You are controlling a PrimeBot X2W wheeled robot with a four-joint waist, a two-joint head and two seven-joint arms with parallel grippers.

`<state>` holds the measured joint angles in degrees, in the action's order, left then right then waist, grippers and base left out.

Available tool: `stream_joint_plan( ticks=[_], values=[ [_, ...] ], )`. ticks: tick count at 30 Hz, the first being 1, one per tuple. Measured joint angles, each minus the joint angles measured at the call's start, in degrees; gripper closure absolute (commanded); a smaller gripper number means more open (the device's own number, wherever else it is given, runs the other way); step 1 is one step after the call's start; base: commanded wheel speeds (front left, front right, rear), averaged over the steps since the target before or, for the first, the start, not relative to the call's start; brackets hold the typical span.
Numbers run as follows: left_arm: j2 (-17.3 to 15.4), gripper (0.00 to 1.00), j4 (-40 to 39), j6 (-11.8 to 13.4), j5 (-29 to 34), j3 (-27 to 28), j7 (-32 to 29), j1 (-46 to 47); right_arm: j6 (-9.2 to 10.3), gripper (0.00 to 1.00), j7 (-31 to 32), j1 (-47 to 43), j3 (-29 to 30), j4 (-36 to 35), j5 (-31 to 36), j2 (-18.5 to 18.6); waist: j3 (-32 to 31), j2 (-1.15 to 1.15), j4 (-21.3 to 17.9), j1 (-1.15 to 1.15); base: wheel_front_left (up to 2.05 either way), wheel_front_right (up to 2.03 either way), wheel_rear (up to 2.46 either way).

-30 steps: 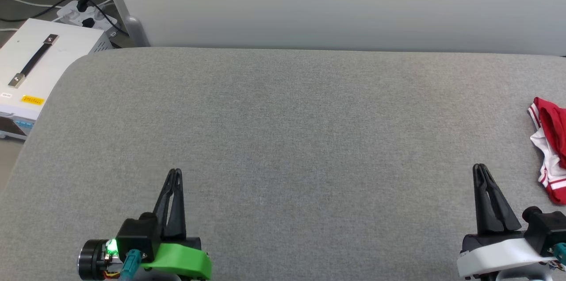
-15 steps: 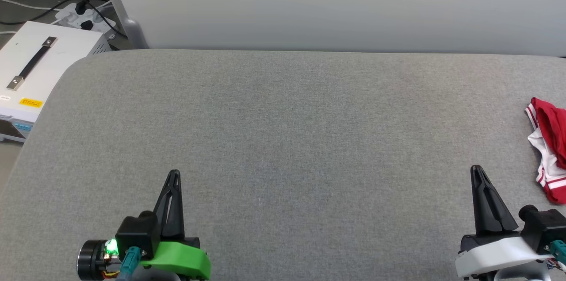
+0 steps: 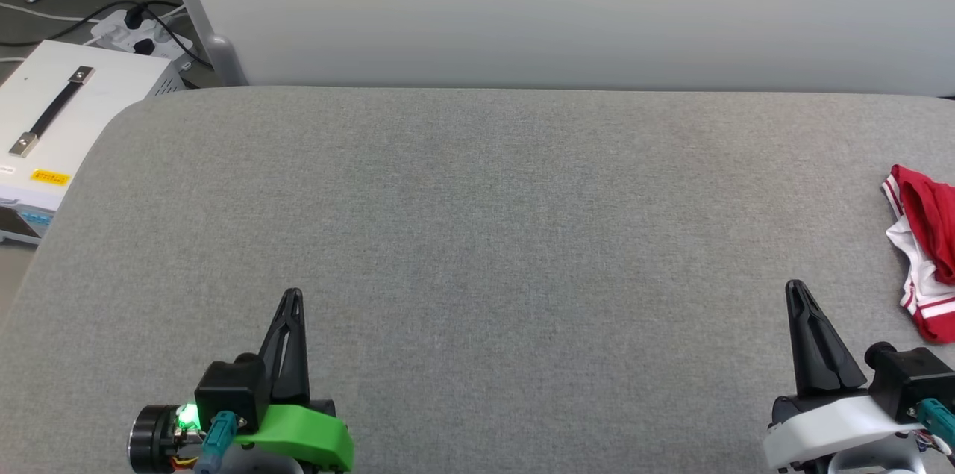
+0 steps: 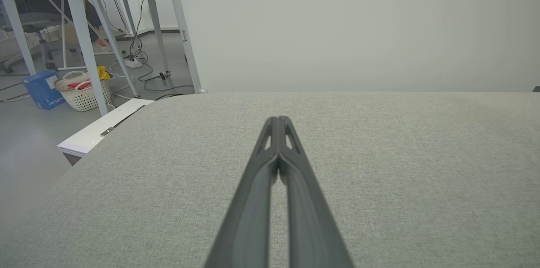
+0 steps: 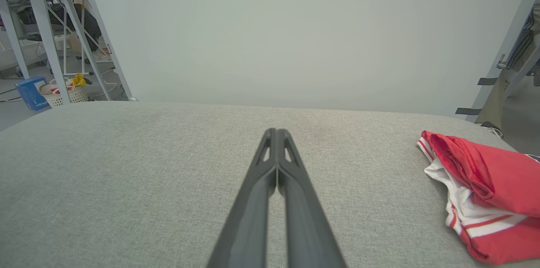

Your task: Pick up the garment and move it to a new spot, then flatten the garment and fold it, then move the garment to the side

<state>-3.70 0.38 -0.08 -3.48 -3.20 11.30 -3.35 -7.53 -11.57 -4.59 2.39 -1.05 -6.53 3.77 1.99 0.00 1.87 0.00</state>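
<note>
One garment (image 3: 924, 250), red w/ a white part and red-and-white striped trim, lies bunched up at the mid-right edge of the head view, partly cut off by the frame. It rests on the grey fabric tabletop (image 3: 477, 198). In the right wrist view it sits at lower right (image 5: 485, 192), red folds on top and the white striped part underneath. There are two grippers, both low in the head view. The left gripper (image 3: 291, 295) is at lower left on a green mount w/ a lit green LED, its fingers pressed together and holding nothing. The right gripper (image 3: 795, 286) is at lower right on a white mount, its fingers likewise together and holding nothing. Both wrist views confirm tips touching, w/ just a thin slit lower down. The right gripper is near the garment but apart from it, and grey fabric lies between them. The left gripper is well apart from the garment, across the frame. Behind the tabletop, along the top of the head view, runs one pale panel (image 3: 567, 4). At upper left, off the table's rounded corner, sits one white box (image 3: 67, 108) w/ a black strap handle and a yellow label. Above it is one white power strip (image 3: 138, 30) w/ black plugs and cables. At the left of the left wrist view are white metal table legs (image 4: 84, 27), one white basket (image 4: 80, 93) and one blue box (image 4: 42, 88) on the floor.
</note>
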Motion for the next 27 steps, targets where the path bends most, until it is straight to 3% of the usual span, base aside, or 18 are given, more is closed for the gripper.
stream_joint_plan(
  ticks=[27],
  values=[
    [0.1, 1.0, 0.0, 0.0, 1.0, 0.9, -3.3, 0.3, 0.0, 1.0, 3.3, 1.1, -0.6, 0.3, 1.8, -0.2, -0.6, 0.0, -0.5, 0.0, 0.0, 0.0, 0.0]
  ],
)
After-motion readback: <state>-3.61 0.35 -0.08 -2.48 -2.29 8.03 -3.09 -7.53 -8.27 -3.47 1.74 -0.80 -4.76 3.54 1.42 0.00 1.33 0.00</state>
